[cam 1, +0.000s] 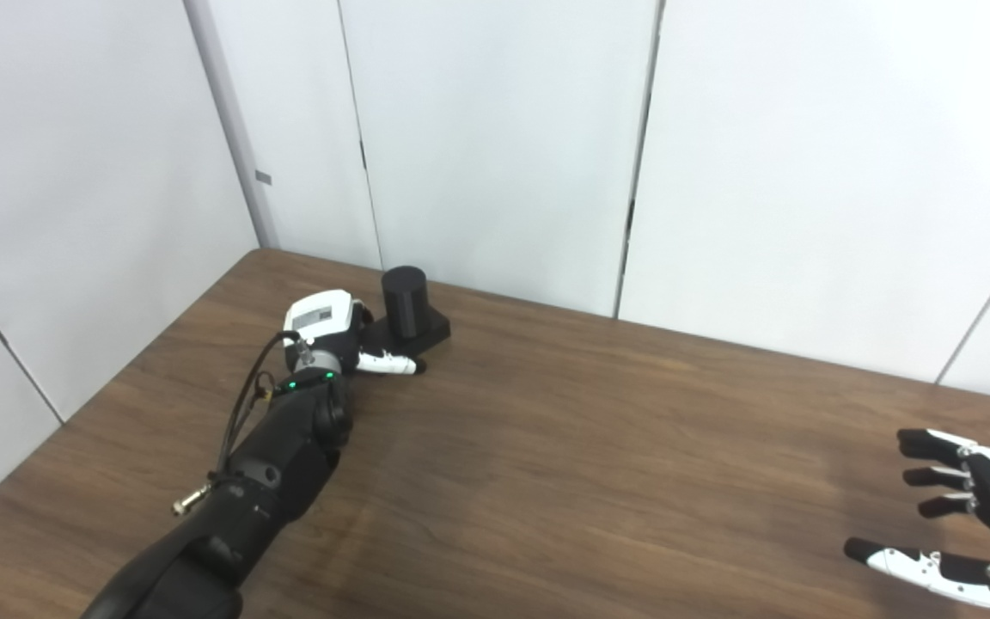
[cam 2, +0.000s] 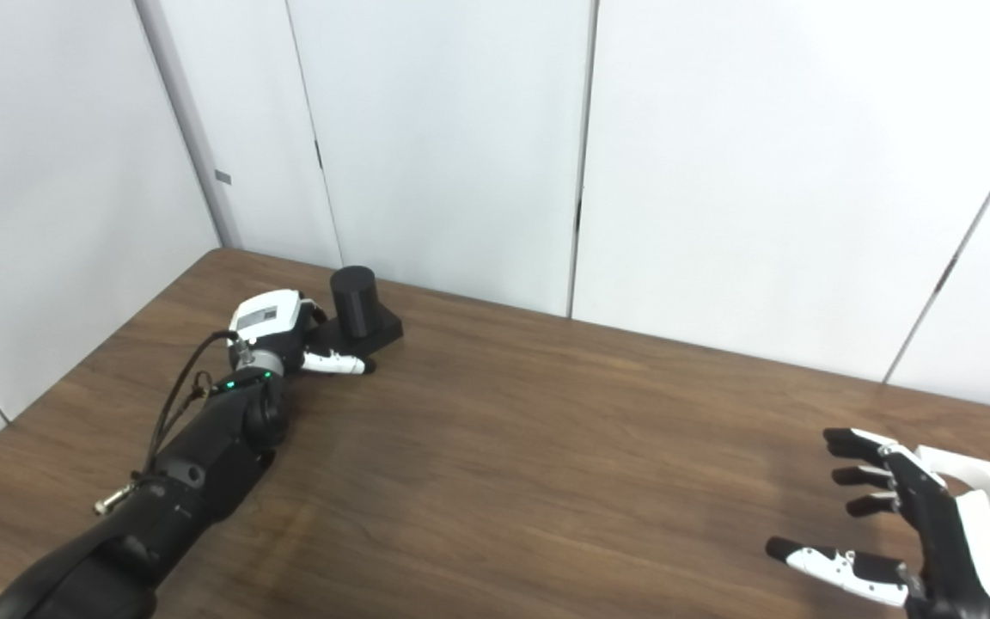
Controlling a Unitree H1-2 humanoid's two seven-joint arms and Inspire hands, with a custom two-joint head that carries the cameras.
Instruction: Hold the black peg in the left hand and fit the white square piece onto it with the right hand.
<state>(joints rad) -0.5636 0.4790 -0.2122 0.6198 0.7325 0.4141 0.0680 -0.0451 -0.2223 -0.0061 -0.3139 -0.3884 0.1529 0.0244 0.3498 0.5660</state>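
Note:
The black peg (cam 1: 405,301), a short cylinder on a square black base, stands upright near the table's far left edge. My left hand (cam 1: 327,331) rests right beside the base, and its white thumb (cam 1: 388,364) stretches along the front of the base. The other fingers are hidden behind the hand and the peg. At the near right, my right hand (cam 2: 925,524) hovers open with its fingers spread and nothing in it. The white square piece (cam 2: 976,477) lies on the table just behind that hand, partly hidden by it.
The brown wooden table (cam 1: 564,447) runs up to white wall panels (cam 1: 504,146) at the back and left. My black left forearm (cam 1: 271,464) lies across the table's left part.

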